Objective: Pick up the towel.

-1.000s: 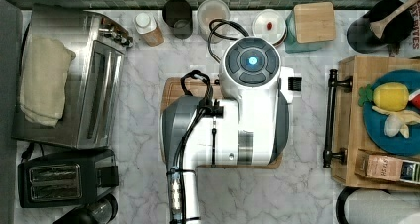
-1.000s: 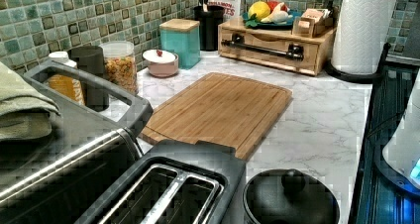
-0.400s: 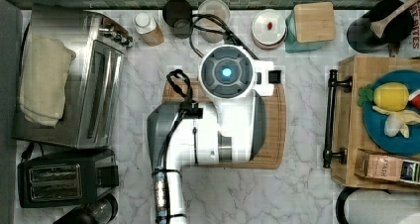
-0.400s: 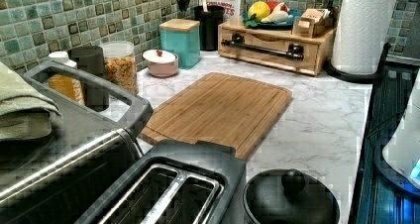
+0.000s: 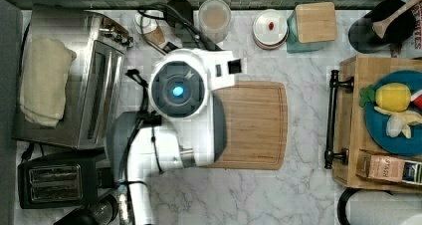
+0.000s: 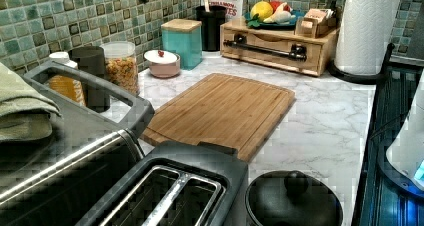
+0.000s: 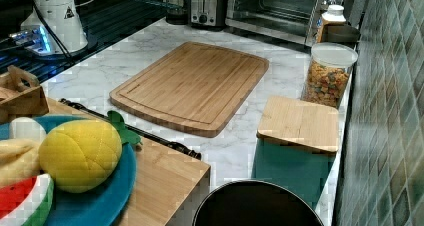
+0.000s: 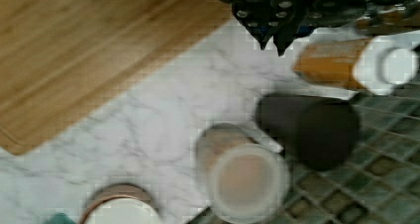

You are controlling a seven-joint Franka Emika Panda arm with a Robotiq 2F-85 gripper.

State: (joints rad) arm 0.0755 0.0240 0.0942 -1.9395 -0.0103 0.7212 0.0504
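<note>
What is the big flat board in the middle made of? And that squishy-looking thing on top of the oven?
The cutting board looks like bamboo or wood with a smooth finish: tan, with fine straight grain lines and a groove near its edge. The towel on the toaster oven looks like soft cloth, probably cotton: cream, folded thick, with rumpled edges.

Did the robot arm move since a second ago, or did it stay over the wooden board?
Yes. In the top view the robot arm has slid toward the top view's left, off most of the cutting board and closer to the toaster oven where the towel lies.
</note>
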